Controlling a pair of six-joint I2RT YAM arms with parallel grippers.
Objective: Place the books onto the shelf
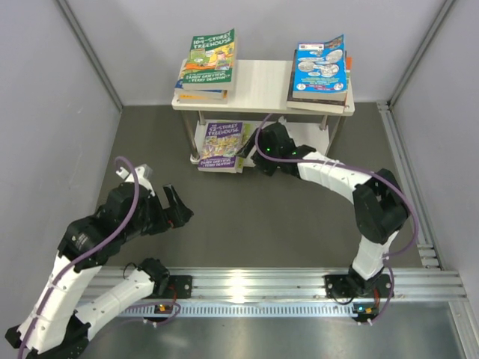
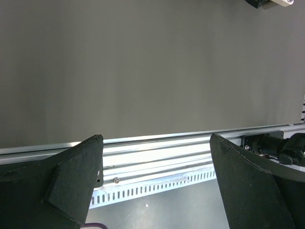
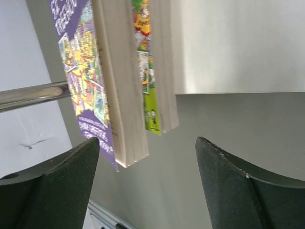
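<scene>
overhanging the edge of the lower board of the shelf (image 1: 262, 82), the purple book (image 3: 81, 71) and lime book (image 3: 151, 109) could get clipped and dragged off if the right end effector (image 3: 147, 143), jaws wide apart and empty, swings sideways.

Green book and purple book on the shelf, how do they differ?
The green book lies on the shelf's top board; the purple book lies on the lower board. The purple book has the open right hand beside it; the green book has no hand near. Both are Treehouse titles, cover up, atop other books.
</scene>
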